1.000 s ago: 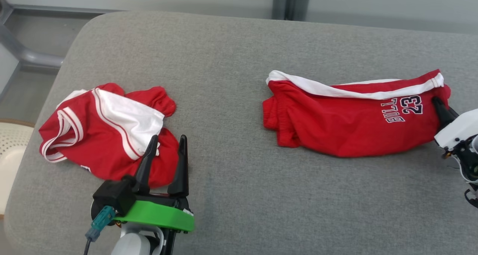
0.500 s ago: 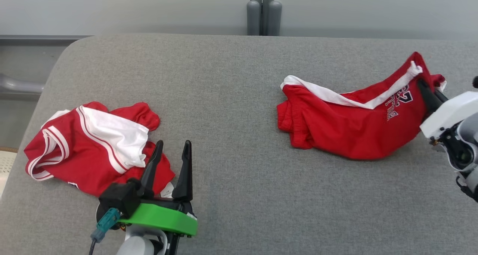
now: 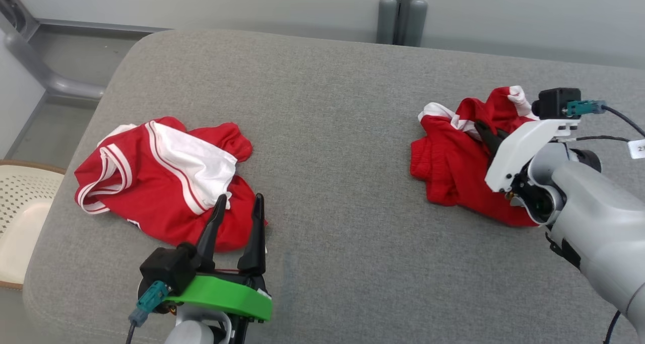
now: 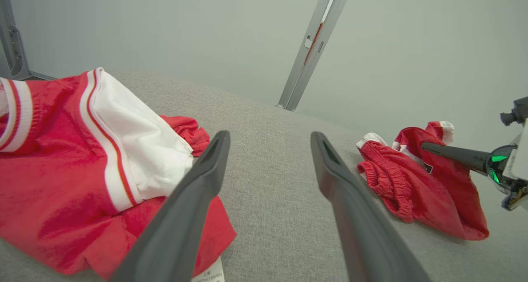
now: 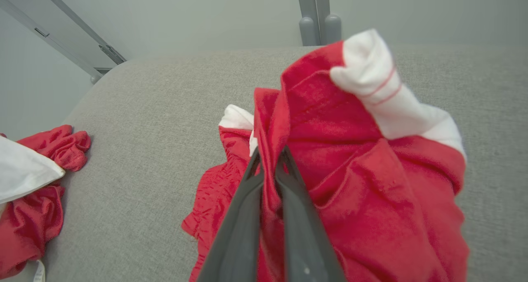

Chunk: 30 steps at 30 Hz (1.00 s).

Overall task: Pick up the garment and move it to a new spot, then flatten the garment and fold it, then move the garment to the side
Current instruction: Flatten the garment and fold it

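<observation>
Head view first: my right claw [image 3: 482,128] is pinched shut on a fold of the red shorts [image 3: 446,170], over on the right side of the grey padded desk [image 3: 327,97]. The grabbed end is pulled up off the surface while the waistband end rests on it. I read that as the folding step, with flattening already done. Grabbing one end makes sense, since it just folds over onto the rest. The left claw [image 3: 241,200] is spread wide and empty at the near edge, tips right at the hem of a red and white jersey [image 3: 166,183] that lies crumpled on the left, well apart from the shorts. Touching it or just above it, I can't tell. My guess is it's parked there out of the way until there's a second corner to grab. Left wrist view gives me what the head cam can't: a low side-on look, with the lifted part of the shorts peaked up around the right claw's finger and the elastic waistband bunched on the desk. There's also a care label [image 4: 208,273] poking out from under the jersey by my own finger, and nothing between the left fingers but a corner of the jersey, that label and bare desk. Right wrist view settles the grip: both fingers are squeezed together with a ridge of red cloth between them, and a white-trimmed end flops up above the tips. From the head cam that pinch point is partly hidden. A bit of the jersey also shows far off at the left edge.
</observation>
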Available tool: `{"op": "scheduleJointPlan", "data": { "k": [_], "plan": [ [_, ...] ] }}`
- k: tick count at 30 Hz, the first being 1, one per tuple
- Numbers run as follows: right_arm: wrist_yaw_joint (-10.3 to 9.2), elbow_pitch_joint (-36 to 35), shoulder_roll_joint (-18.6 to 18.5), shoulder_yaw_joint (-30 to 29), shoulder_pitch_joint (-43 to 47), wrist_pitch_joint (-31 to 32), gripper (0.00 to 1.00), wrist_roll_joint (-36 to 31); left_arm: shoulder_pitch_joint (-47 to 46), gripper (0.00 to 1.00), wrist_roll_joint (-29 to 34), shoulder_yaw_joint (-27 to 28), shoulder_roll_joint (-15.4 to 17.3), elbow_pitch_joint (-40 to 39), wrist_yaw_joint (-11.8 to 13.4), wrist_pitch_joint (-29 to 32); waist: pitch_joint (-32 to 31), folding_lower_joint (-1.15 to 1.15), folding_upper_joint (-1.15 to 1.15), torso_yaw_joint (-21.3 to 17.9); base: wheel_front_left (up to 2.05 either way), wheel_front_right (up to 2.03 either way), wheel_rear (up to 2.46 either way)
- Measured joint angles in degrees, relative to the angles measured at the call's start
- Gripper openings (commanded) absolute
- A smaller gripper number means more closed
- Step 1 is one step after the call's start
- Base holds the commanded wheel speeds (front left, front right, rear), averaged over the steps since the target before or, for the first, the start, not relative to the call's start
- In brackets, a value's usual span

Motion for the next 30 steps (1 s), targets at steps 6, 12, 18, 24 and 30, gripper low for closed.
{"op": "scheduleJointPlan", "data": {
  "k": [6, 12, 18, 24, 30],
  "plan": [
    [0.00, 2.6, 4.5, 2.8, -0.6, 0.1, 0.00, -0.5, 0.0, 1.00, 0.0, 0.4, 0.0, 0.6, 0.0, 0.0, 0.0, 0.00, 0.00, 1.7, 0.00, 0.00, 0.00],
    [0.00, 3.9, 7.0, 5.4, -0.4, -0.6, 1.00, -0.8, 0.0, 1.00, -0.3, 0.1, 0.0, 1.0, 0.0, 0.0, -0.5, 0.00, 0.00, 0.4, 0.00, 0.00, 0.00],
    [0.00, 0.3, 7.1, 6.3, 0.3, -5.2, 1.00, -0.1, 0.4, 1.00, 0.1, 1.1, 0.0, 1.2, -0.1, 0.0, -1.8, 0.00, 0.00, -1.8, 0.00, 0.00, 0.00],
    [0.00, -5.3, 3.4, 6.1, 1.3, -10.0, 1.00, 0.4, 1.4, 1.00, 0.1, 3.5, 0.0, -0.1, 0.4, 0.0, -3.7, 0.00, 0.00, -4.6, 0.00, 0.00, 0.00],
    [0.00, -5.4, -1.6, 0.2, 3.4, -11.5, 1.00, 0.4, 2.5, 1.00, 0.2, 4.8, 0.0, -1.2, 0.5, 0.0, -5.2, 0.00, 0.00, -6.7, 0.00, 0.00, 0.00]
  ]
}}
